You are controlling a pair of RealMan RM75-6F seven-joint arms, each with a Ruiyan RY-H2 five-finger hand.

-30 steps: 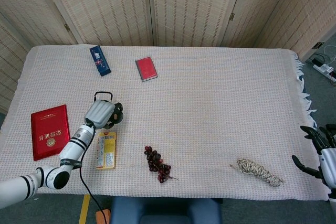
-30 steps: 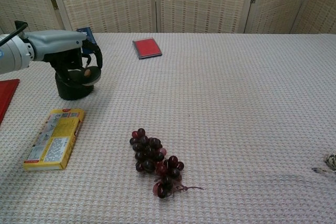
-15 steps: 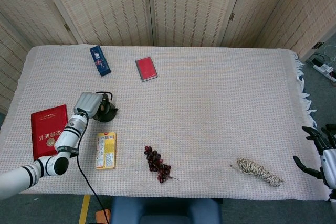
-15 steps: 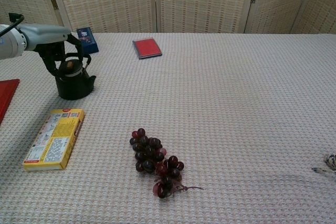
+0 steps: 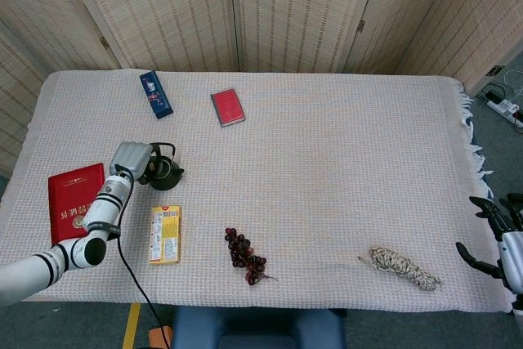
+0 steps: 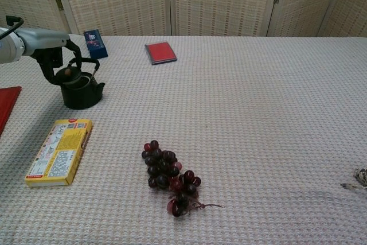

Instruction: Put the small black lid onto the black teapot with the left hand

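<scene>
small black lid with brown knob held tilted over round black teapot | left hand just at teapot's 10 o'clock, holding the lid | right hand off table edge, fingers spread, empty | yellow flat box at teapot's 6 | dark grape bunch at 4, well apart | red booklet at 8

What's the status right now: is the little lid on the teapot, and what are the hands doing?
Left robot hand holding the lid, just left of teapot. Small black lid not yet seated on black teapot. Right robot hand open at the table's right edge. Nothing in the way.
</scene>
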